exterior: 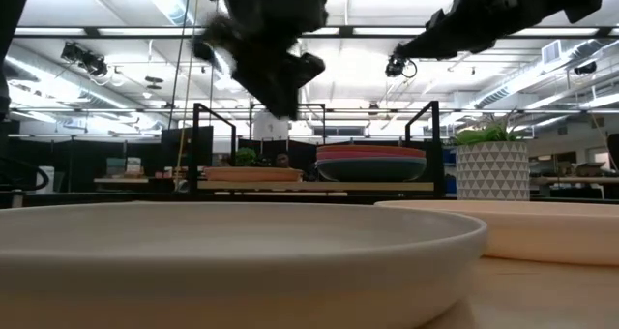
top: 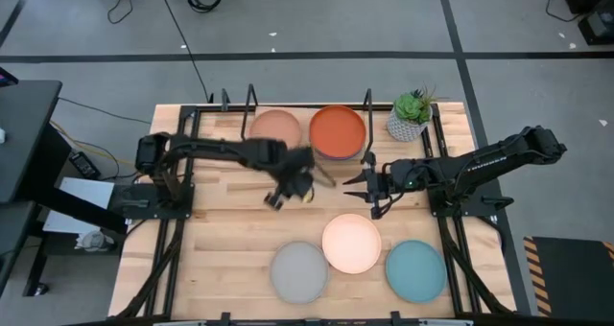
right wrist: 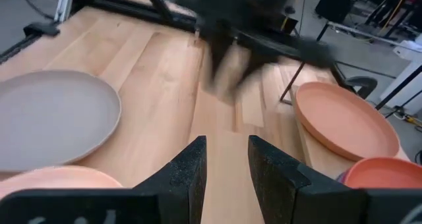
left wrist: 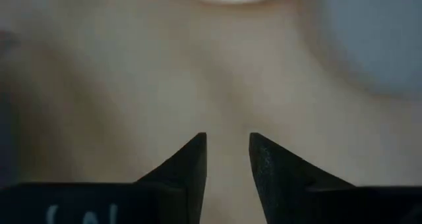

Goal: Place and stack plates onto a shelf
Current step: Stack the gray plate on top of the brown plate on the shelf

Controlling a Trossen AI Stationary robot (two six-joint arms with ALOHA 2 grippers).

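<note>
A: From above, what lies on the desk [top: 230, 230]?
B: Grey plate [top: 298, 272], cream plate [top: 351, 242] and teal plate [top: 415, 269] near the front; the shelf [top: 297, 153] at the back carries a pink plate [top: 276, 128] and an orange plate [top: 337, 131] topping a stack, with a potted plant [top: 411, 115] beside it.
A: At desk level?
B: A room with ceiling lights behind.
A: The pincers?
B: Left pincer [left wrist: 227, 159] slightly parted, empty; right pincer [right wrist: 226, 159] likewise, over bare wood.

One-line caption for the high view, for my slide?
Both end effectors, left and right, hover empty between shelf stacks and three waiting plates.
</note>
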